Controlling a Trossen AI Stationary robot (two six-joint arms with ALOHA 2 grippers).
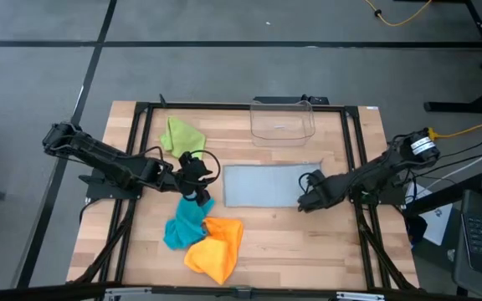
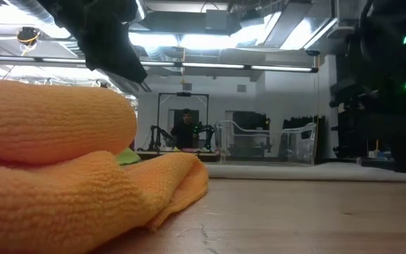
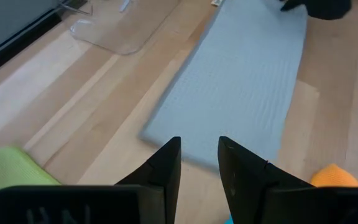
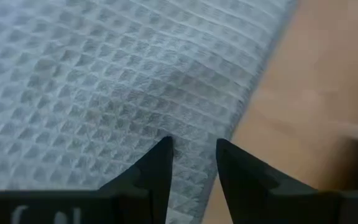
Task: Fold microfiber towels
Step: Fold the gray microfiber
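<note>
Worktop (image 1: 308, 251): pale wooden table with a black frame along its edges

Left arm: reached in from the left edge; left gripper (image 1: 199, 197) hovered near the table's centre, just off the grey towel's left end and above the teal towel, fingers (image 3: 166, 165) a narrow gap apart with nothing between them

Right arm: reached in from the right edge; right gripper (image 1: 307, 201) low at the grey towel's right end, fingers (image 4: 157, 165) slightly apart directly over the waffle weave

Grey towel (image 1: 266, 185): lay flat as a long rectangle at the centre of the table, between the two grippers

Clear plastic bin (image 1: 282, 121): stood at the middle of the far edge, just beyond the grey towel

Orange towel (image 1: 216, 247): crumpled near the front edge, left of centre, touching the teal towel

Teal towel (image 1: 184, 226): bunched just beside the orange one, towards the left

Lime green towel (image 1: 179, 134): rumpled near the far left corner
</note>
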